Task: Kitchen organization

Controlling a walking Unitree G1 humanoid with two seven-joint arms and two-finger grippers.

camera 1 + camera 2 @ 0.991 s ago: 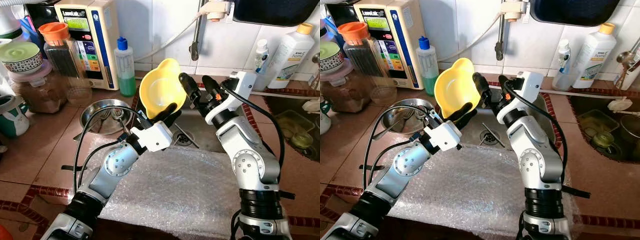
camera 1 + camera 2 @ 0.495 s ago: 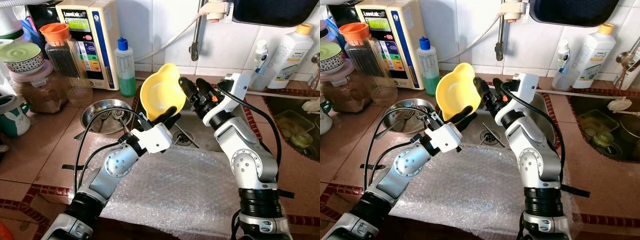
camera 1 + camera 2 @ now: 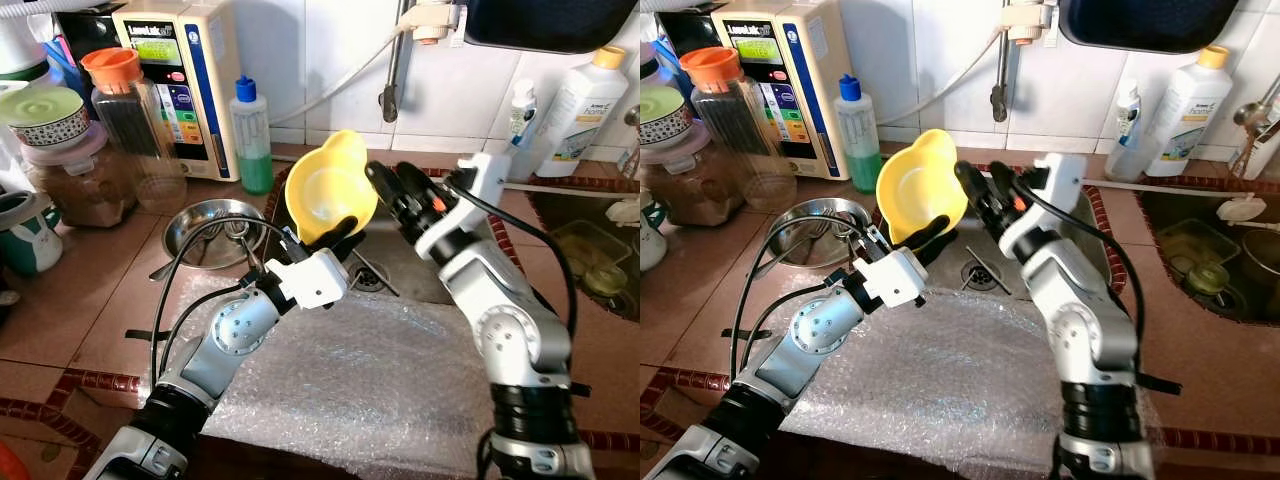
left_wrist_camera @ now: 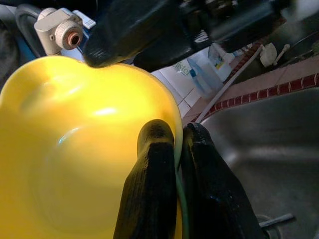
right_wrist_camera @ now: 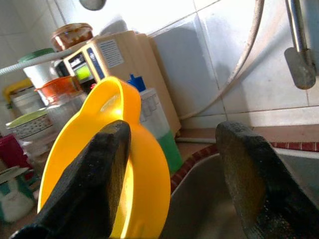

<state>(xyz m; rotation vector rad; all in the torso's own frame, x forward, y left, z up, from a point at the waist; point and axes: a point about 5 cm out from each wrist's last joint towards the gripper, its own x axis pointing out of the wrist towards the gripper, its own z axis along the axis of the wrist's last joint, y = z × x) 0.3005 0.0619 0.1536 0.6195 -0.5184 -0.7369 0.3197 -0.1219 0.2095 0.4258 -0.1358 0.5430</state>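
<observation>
The left end effector [image 3: 335, 232] still clamps the rim of the yellow plastic bowl [image 3: 328, 187] above the steel sink [image 3: 975, 262]. The right end effector [image 3: 398, 186], fingers wide, is beside the bowl, starting to draw away.

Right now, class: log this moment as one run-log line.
left gripper: shut on yellow bowl | right gripper: open beside bowl | over sink

Bright, sharp; wrist views softer
</observation>
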